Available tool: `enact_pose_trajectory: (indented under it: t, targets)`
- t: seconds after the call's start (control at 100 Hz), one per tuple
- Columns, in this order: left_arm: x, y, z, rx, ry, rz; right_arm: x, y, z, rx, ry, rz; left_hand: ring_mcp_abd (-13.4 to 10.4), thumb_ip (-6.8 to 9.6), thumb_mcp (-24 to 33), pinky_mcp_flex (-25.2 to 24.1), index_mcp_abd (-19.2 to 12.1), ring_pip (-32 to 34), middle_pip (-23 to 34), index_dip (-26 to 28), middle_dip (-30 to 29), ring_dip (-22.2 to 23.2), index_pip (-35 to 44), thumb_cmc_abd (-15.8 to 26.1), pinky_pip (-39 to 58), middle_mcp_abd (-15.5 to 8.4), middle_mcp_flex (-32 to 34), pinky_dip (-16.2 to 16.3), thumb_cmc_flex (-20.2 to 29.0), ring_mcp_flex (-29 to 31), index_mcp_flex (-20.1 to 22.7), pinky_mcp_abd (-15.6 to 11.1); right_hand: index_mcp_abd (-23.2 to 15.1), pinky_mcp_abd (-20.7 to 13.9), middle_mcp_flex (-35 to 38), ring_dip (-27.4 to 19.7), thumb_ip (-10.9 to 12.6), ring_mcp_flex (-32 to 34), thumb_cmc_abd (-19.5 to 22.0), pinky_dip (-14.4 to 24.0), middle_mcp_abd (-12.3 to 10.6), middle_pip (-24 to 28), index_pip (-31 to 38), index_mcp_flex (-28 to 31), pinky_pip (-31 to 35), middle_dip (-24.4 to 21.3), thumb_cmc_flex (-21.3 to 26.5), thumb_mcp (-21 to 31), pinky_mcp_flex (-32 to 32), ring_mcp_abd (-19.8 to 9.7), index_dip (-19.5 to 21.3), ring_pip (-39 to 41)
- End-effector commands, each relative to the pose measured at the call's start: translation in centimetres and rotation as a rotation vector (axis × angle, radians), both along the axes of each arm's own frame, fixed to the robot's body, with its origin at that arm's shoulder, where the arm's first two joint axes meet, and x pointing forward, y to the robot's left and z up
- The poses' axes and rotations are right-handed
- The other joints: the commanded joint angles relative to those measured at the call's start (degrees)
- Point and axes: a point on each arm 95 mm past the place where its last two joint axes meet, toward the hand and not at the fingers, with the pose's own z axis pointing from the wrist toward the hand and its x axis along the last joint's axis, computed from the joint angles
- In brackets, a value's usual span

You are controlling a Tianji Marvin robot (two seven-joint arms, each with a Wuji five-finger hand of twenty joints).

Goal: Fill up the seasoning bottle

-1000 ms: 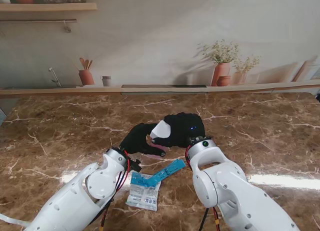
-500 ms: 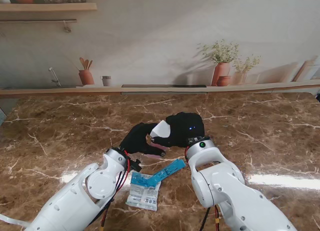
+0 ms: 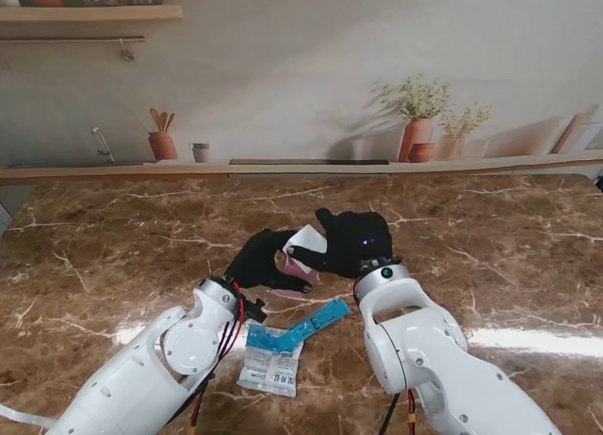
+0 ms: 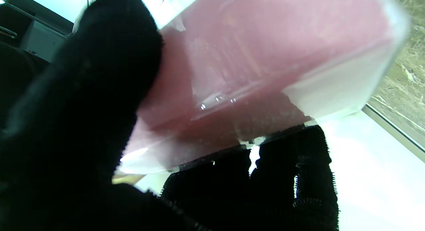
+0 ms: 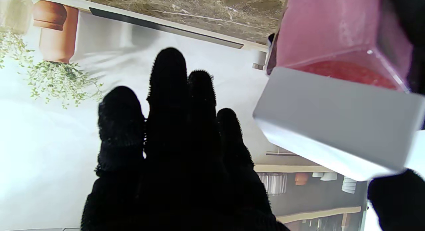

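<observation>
Bottle (image 3: 300, 253) | tilted, white cap (image 3: 306, 239) toward right hand (image 3: 353, 242) | left hand (image 3: 261, 261) gripping

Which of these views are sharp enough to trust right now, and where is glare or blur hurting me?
Stand view: sharp overall, with white glare streaks on the marble table. Left wrist view: the seasoning bottle fills the frame, soft and out of focus, background blown out white; the left hand is a featureless black mass. Right wrist view: the bottle's white cap is reasonably crisp, the right hand silhouetted against a bright wall.
</observation>
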Motion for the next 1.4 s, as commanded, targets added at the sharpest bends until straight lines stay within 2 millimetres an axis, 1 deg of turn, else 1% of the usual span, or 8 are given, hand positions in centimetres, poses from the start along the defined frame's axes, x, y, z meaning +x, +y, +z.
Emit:
enact_pose_trajectory:
  t: [0.0, 0.22, 0.34, 0.6, 0.79, 0.98, 1.13, 1.39]
  targets:
    - [0.0, -0.2, 0.5, -0.01, -0.016, -0.005, -0.3, -0.2, 0.1, 0.002, 0.026, -0.013, -0.43, 4.07, 17.48, -0.51, -14.84, 5.34, 7.99, 4.75, 2.93, 1.57, 16.29, 20.01, 2.14, -5.71, 6.72, 1.47, 13.12, 4.23, 12.98, -4.62, 0.46, 0.98, -3.05, -1.57, 1.63, -2.58, 1.48, -0.91, 2.04, -1.73, -1.2, -3.0, -1.91, -2.03, -3.11, -0.59, -2.23, 1.35, -0.81, -1.9]
    - [0.0, -0.2, 0.6, -0.011, -0.018, -0.006, -0.4, -0.7, 0.7, 0.058, 0.001, 0.006, -0.43, 4.09, 17.52, -0.49, -14.75, 5.34, 8.02, 4.76, 2.93, 1.62, 16.3, 20.0, 2.13, -5.64, 6.77, 1.48, 13.14, 4.2, 13.06, -4.53, -4.92, 1.19, -12.82, -5.25, 0.93, -11.5, 0.31, -0.82, -0.7, -2.55, -2.94, -6.31, -12.44, -3.81, 1.16, -1.18, -8.76, 1.69, 1.69, -10.84]
    - [-0.1, -0.2, 0.6, -0.013, -0.02, -0.006, -0.6, -1.4, 1.4, 0.182, 0.067, 0.052, -0.42, 4.1, 17.53, -0.57, -14.78, 5.29, 8.0, 4.79, 2.96, 1.64, 16.35, 20.0, 2.04, -5.62, 6.67, 1.43, 13.18, 4.11, 13.11, -4.62, -6.02, 1.36, -21.86, -9.38, 1.67, -20.46, -6.46, -0.68, -3.08, -5.23, -5.25, -9.52, -19.98, -3.23, 9.52, 0.43, -13.96, 2.27, 4.36, -16.56]
    - [-0.2, -0.3, 0.7, -0.016, -0.021, -0.008, -0.6, -2.8, 2.7, 0.272, 0.22, 0.141, -0.46, 4.09, 17.51, -0.6, -14.78, 5.2, 8.0, 4.81, 2.99, 1.7, 16.34, 20.02, 1.96, -5.73, 6.56, 1.39, 13.23, 3.95, 13.04, -4.73, -4.02, 3.21, -32.27, -13.64, 0.92, -29.95, -23.37, -1.08, -0.39, -7.16, -7.95, -15.37, -29.39, -3.29, 26.2, 1.04, -17.15, 4.99, 9.32, -19.19]
    - [-0.2, -0.4, 0.7, -0.015, -0.022, -0.016, 0.1, -3.3, 2.5, 0.302, 0.343, 0.231, -0.44, 4.08, 17.48, -0.65, -14.88, 5.16, 7.98, 4.81, 2.98, 1.71, 16.33, 20.02, 1.93, -5.86, 6.56, 1.37, 13.21, 3.88, 12.97, -4.77, -10.31, 4.75, -35.4, -14.77, 0.8, -32.12, -28.98, -2.87, -0.14, -7.12, -9.05, -17.17, -32.0, -2.58, 37.17, -1.57, -16.96, 6.48, 12.43, -19.41]
    - [-0.2, -0.4, 0.8, -0.008, -0.02, -0.019, 0.7, -3.2, 1.9, 0.357, 0.387, 0.249, -0.52, 4.06, 17.46, -0.65, -15.06, 5.15, 7.94, 4.85, 2.94, 1.68, 16.34, 20.01, 1.91, -5.97, 6.56, 1.36, 13.14, 4.0, 12.96, -4.72, -12.63, 4.36, -33.88, -13.45, -0.35, -28.6, -27.22, -2.88, -0.29, -5.2, -8.01, -14.53, -30.38, -0.89, 32.3, -2.76, -14.71, 5.46, 14.35, -17.16]
    - [-0.3, -0.6, 0.9, -0.006, -0.02, -0.021, 1.1, -2.8, 1.6, 0.337, 0.374, 0.214, -0.56, 4.06, 17.48, -0.65, -15.11, 5.1, 7.94, 4.87, 2.94, 1.66, 16.37, 20.01, 1.92, -5.95, 6.63, 1.36, 13.09, 4.02, 13.02, -4.72, -12.92, 2.67, -31.47, -5.3, -2.13, -19.65, -26.82, -2.41, -2.28, -0.18, -5.66, -12.75, -24.43, 6.16, 27.53, 0.27, -9.53, 1.45, 18.35, -10.03]
    - [-0.4, -0.8, 0.9, -0.003, -0.017, -0.027, 1.8, -2.3, 1.0, 0.345, 0.319, 0.217, -0.65, 4.06, 17.51, -0.68, -15.16, 5.06, 7.98, 4.94, 2.97, 1.69, 16.4, 20.0, 1.87, -6.06, 6.72, 1.34, 13.04, 4.11, 13.11, -4.83, -11.19, -2.03, -24.13, 3.67, -1.91, -9.13, -27.01, -1.11, -6.28, 14.56, 4.81, -6.02, -14.78, 20.23, 41.63, -6.61, -1.53, -4.17, 27.93, 0.77]
